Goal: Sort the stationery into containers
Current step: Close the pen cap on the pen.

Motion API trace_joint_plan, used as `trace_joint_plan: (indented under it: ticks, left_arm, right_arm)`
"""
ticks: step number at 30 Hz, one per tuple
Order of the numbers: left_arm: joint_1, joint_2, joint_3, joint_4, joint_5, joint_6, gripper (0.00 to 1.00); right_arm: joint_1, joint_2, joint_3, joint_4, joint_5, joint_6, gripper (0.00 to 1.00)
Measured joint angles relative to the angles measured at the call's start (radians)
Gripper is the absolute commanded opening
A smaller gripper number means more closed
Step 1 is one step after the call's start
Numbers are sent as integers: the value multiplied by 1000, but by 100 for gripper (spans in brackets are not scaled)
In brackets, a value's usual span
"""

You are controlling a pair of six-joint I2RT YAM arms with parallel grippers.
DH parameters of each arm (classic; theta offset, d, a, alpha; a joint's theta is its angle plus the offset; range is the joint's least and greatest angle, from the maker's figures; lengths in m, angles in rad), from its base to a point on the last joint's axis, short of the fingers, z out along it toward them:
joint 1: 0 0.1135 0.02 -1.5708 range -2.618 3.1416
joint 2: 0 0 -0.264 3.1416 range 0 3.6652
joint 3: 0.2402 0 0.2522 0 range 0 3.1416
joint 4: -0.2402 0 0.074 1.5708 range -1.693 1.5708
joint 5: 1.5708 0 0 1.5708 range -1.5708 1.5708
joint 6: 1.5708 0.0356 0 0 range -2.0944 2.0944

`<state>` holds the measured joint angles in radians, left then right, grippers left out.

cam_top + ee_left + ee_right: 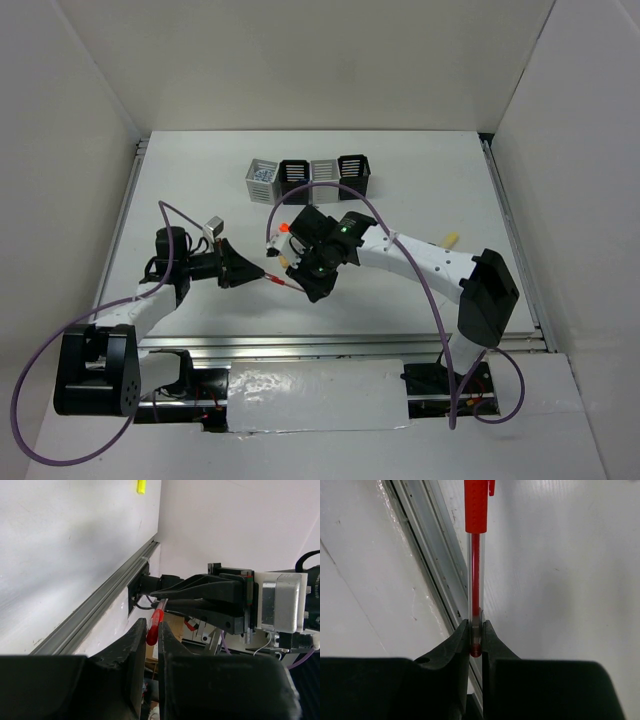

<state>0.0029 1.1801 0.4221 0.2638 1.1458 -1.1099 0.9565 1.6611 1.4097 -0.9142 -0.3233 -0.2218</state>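
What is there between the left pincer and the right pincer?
A thin red plastic pen spans the gap: the left pincer grips one end, the right pincer the other, as the top view shows.

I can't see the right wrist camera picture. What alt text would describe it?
A thin red pen with a clear barrel is pinched at one end between the black fingers of the right gripper, running straight up to the top edge of the picture. Behind it lie a white surface and a slanting metal rail.
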Motion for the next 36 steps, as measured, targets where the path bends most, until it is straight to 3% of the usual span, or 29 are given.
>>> trace_joint_plan:
  ticks: [36]
  left_arm:
    - [-6,0,5,81,-58,-50,0]
  right_arm:
    - [3,48,92,-57,48,42,0]
